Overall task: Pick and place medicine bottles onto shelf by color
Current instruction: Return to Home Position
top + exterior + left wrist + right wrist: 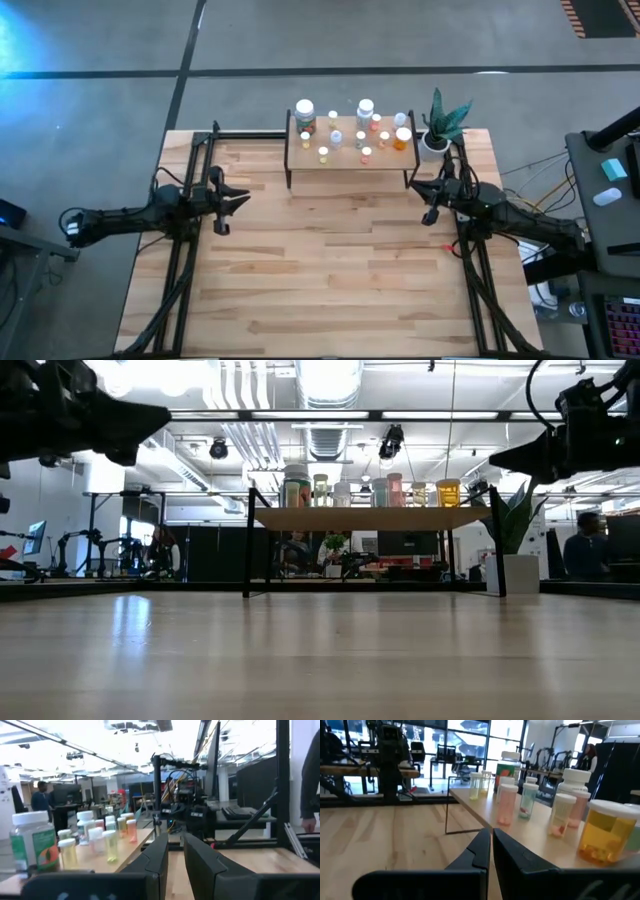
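Observation:
The shelf [345, 166] stands at the middle of the table's far edge on thin black legs; the low view shows its board [370, 518] raised above the tabletop. Several medicine bottles [365, 112] stand upright on it: a big green-labelled one [305, 116], an orange one [402, 138] and small yellow, pink and clear vials [323, 154]. My left gripper [245, 197] hovers over the table's left side, fingers a narrow gap apart [176, 845], holding nothing. My right gripper [416, 186] hovers by the shelf's right front leg, shut and holding nothing [491, 834].
A white pot with a green plant [434, 143] stands at the shelf's right end, close behind my right gripper. Black frame rails [185, 250] run along both table sides. The wood tabletop [330, 270] lies bare in front of the shelf. People are in the room beyond the table.

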